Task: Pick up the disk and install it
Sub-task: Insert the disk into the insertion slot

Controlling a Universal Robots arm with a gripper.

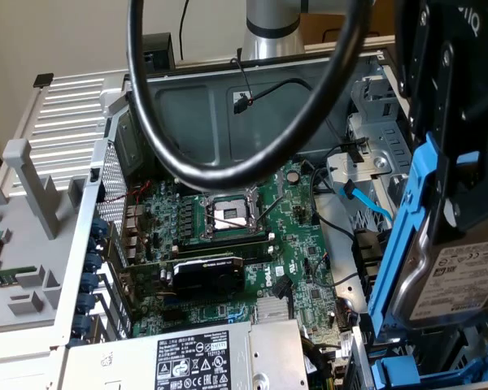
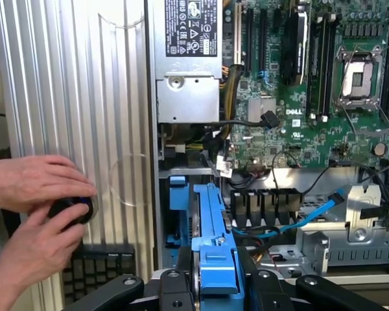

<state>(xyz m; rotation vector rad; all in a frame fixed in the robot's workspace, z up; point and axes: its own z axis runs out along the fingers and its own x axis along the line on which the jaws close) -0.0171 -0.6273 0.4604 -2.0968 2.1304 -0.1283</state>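
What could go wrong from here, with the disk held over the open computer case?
1. The disk, clamped in the jaws, hangs tilted near the metal drive cage. It could catch on an edge.
2. The loose blue cable lies beside that cage and might snag or get pinched.
3. A person's hands are busy right beside the case, possibly close to the arm's path.
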